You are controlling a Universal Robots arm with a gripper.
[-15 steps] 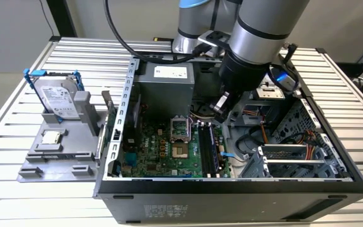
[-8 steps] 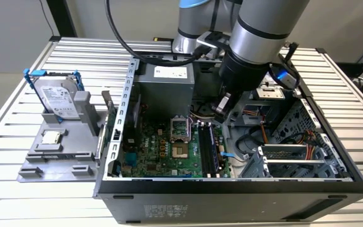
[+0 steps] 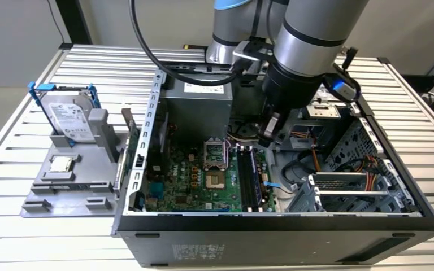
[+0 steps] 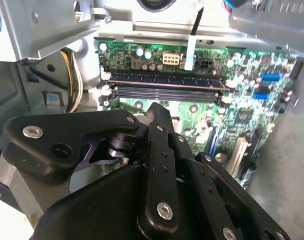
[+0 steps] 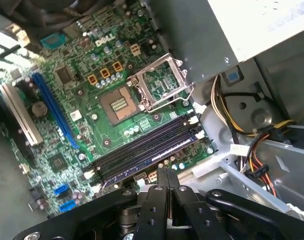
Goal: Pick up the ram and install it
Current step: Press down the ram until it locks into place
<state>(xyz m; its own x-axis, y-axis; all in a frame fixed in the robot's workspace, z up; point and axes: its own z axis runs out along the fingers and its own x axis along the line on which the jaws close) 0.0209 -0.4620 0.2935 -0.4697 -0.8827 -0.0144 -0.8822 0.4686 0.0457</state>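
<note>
Exterior view, arm (image 3: 307, 51) upright, claw (image 3: 270, 135) over seated ram (image 3: 248, 178).

Exterior view: high, angled down on open computer case (image 3: 277, 220), arm above | both wrist views: close behind gripper (image 5: 167, 175), facing motherboard (image 5: 81, 100); memory slots (image 4: 164, 86) shared.

An open case (image 3: 277, 226) lies on the counter (image 3: 21, 237). At the exterior view's left a tray (image 3: 74, 180) stands beside it, carrying a drive (image 3: 70, 116) behind a processor (image 3: 60, 164). Inside, the ram (image 3: 247, 178) sits in the slots, just beside the socket (image 3: 218, 179).
</note>
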